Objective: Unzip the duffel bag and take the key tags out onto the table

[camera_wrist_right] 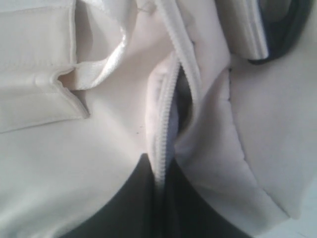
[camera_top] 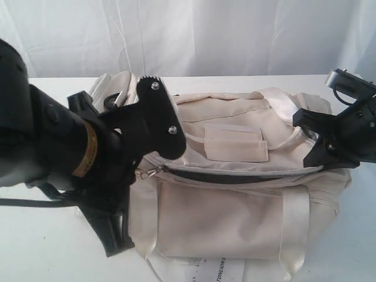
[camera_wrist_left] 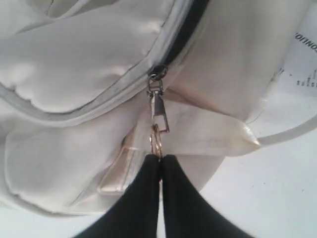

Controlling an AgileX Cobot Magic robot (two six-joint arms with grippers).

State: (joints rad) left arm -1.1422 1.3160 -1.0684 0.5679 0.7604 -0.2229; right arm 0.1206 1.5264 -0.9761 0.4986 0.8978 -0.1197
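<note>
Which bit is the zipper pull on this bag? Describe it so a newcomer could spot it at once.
Start at the cream duffel bag on the white table. Follow the dark zipper slit across its top toward the left arm. There hangs the zipper pull: a small metal clasp with a ring, pinched in the left end effector, shiny unlike the soft cream straps beside it.

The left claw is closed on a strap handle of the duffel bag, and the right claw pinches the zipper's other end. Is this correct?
Not quite: the left wrist view shows the left claw closed on the metal ring of the zipper pull, not a strap handle. The right claw does pinch the duffel bag there.
</note>
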